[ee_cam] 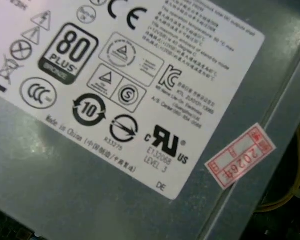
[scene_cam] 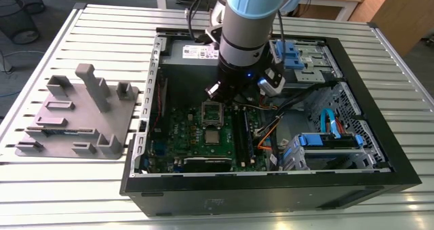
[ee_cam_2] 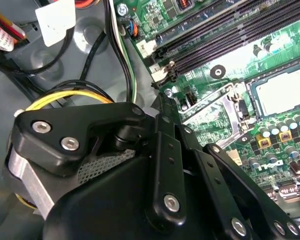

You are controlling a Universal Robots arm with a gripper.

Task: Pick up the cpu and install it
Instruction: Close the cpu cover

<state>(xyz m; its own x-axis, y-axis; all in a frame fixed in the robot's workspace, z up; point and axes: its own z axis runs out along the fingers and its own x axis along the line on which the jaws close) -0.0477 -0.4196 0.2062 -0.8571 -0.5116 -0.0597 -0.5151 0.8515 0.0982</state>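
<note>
Silver cpu (scene_cam: 212,136): lay on motherboard (scene_cam: 186,129), frame centre
Gripper (scene_cam: 225,93): higher in frame, closed
Care: seating probably needed flat, square alignment

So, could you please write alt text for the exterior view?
A blue-and-grey robot arm reaches into an open black computer case, its black gripper near the rectangular silver socket frame on the green motherboard. The small square silver cpu lies flat beside that frame. A grey moulded plastic tray stands on the slatted metal table at the exterior view's left.

Green motherboard (scene_cam: 190,131) inside black computer case (scene_cam: 271,197).
Silver-grey cpu (ee_cam_2: 282,92); grey tray (scene_cam: 68,123); blue drive brackets (scene_cam: 326,141); pale ribbed tabletop (scene_cam: 68,189).
</note>
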